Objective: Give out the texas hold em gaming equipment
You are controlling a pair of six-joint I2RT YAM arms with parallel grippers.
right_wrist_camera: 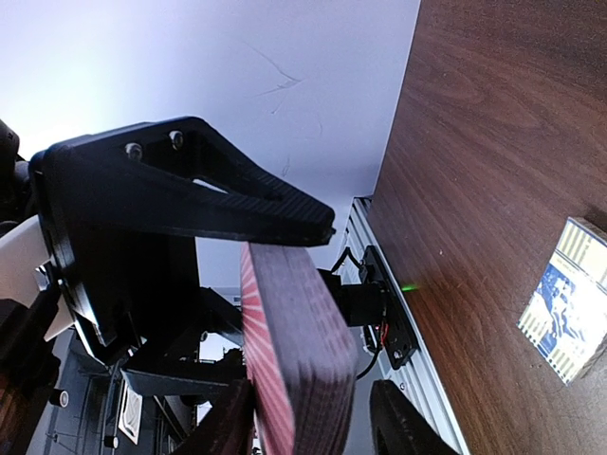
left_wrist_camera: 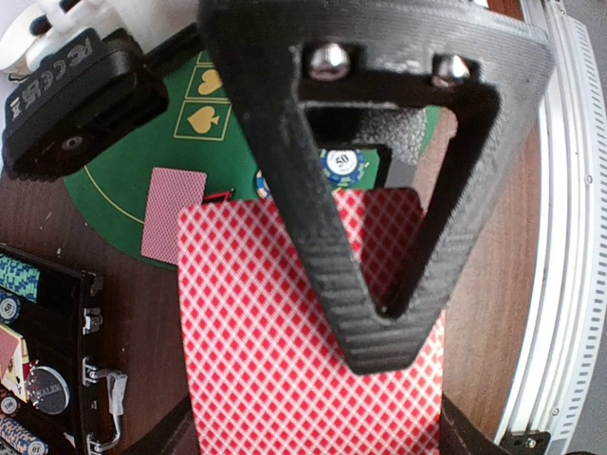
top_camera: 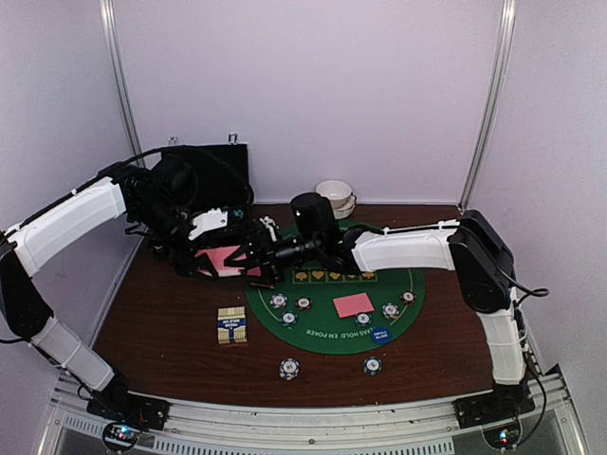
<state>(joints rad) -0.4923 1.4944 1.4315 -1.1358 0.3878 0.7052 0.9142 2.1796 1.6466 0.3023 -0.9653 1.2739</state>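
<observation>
- The left gripper is clamped on the deck [right_wrist_camera: 285,379], gripped edge-on. This probably leaves the top face free so cards can be slid off one at a time.
- The right gripper meets it at about 10 o'clock of the mat [top_camera: 322,320]. Its jaws look part open around the deck, back up, one finger lying flat across it (the lower finger is mostly hidden).
- A flat pinch would suit laying a card down face-down without bending it.
- A dealt card [top_camera: 353,304] lies just toward 3 o'clock of the mat's centre, with chips [top_camera: 278,300] spread around it.
- Two more chips [top_camera: 289,368] sit off the mat at 6 o'clock, likely stakes for near seats.
- The blue button [top_camera: 379,335] rests near the rim at 5 o'clock.
- The card box [top_camera: 232,325] lies at 8 o'clock, just off the felt and out of the dealing path.
- The case [top_camera: 213,171] stands open at 11 o'clock.
- Judged step: close the right gripper on the top card and slide it off; the risk is dragging a second card along.
</observation>
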